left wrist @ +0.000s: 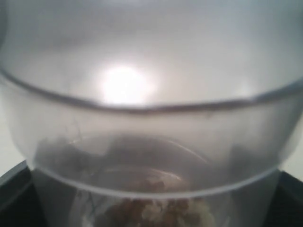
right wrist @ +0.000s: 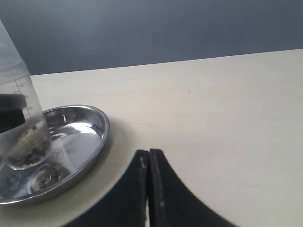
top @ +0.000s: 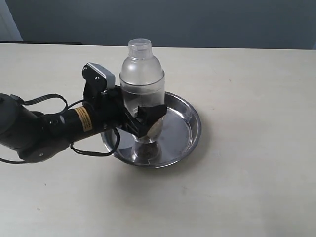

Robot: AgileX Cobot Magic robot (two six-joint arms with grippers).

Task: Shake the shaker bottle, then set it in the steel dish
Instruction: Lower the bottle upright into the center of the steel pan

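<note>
The shaker bottle (top: 142, 74) stands upright over the left half of the steel dish (top: 190, 123), clear and frosted, with a domed top and small round cap. My left gripper (top: 147, 114) holds its lower body, one black finger (top: 152, 117) in front and the other hidden behind. Whether the base touches the dish floor I cannot tell. The left wrist view is filled by the bottle (left wrist: 151, 94), with brown granules (left wrist: 151, 208) at its bottom. In the right wrist view my right gripper (right wrist: 149, 156) is shut and holds nothing, apart from the dish (right wrist: 90, 137) and bottle (right wrist: 19, 123).
The dish sits on a pale beige table (top: 247, 187) that reaches a dark wall at the back. The left arm's black body and cables (top: 49, 128) lie low over the table left of the dish. The right arm does not show in the exterior view.
</note>
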